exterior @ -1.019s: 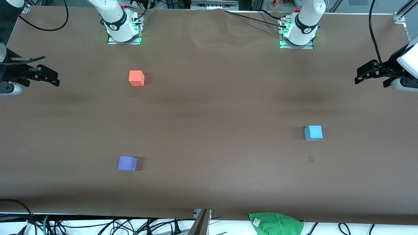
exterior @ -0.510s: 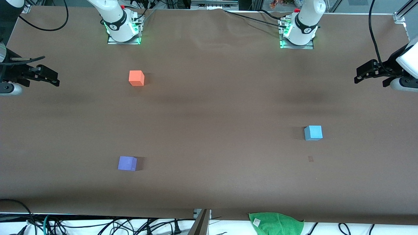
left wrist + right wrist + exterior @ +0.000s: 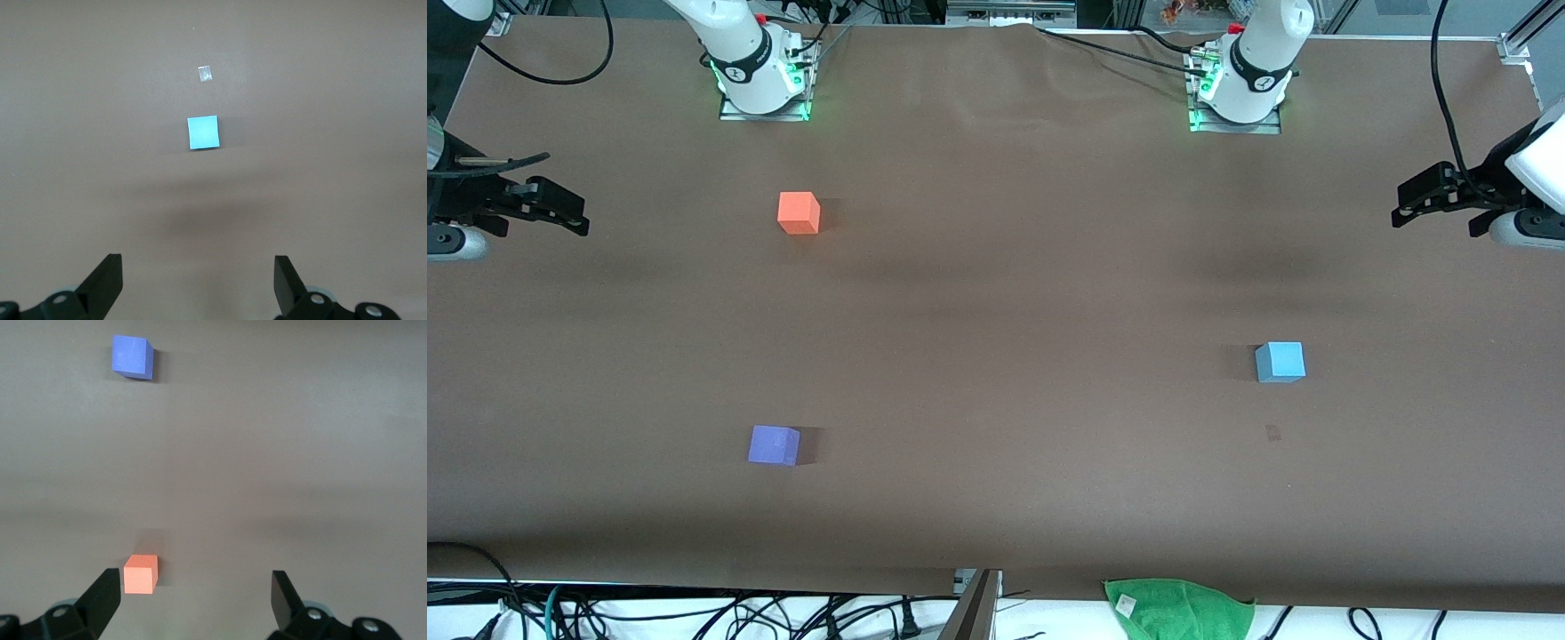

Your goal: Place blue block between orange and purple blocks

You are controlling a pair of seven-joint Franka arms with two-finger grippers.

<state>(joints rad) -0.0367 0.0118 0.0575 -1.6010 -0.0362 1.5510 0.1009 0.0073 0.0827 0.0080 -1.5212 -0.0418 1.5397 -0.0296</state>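
Observation:
The sky-blue block sits on the brown table toward the left arm's end; it also shows in the left wrist view. The orange block sits toward the right arm's end, near the bases, and shows in the right wrist view. The purple block lies nearer the front camera than the orange one, and shows in the right wrist view. My left gripper hangs open and empty at its end of the table. My right gripper hangs open and empty at the other end.
A green cloth lies at the table's front edge. A small pale mark is on the table just nearer the camera than the blue block. Cables hang below the front edge.

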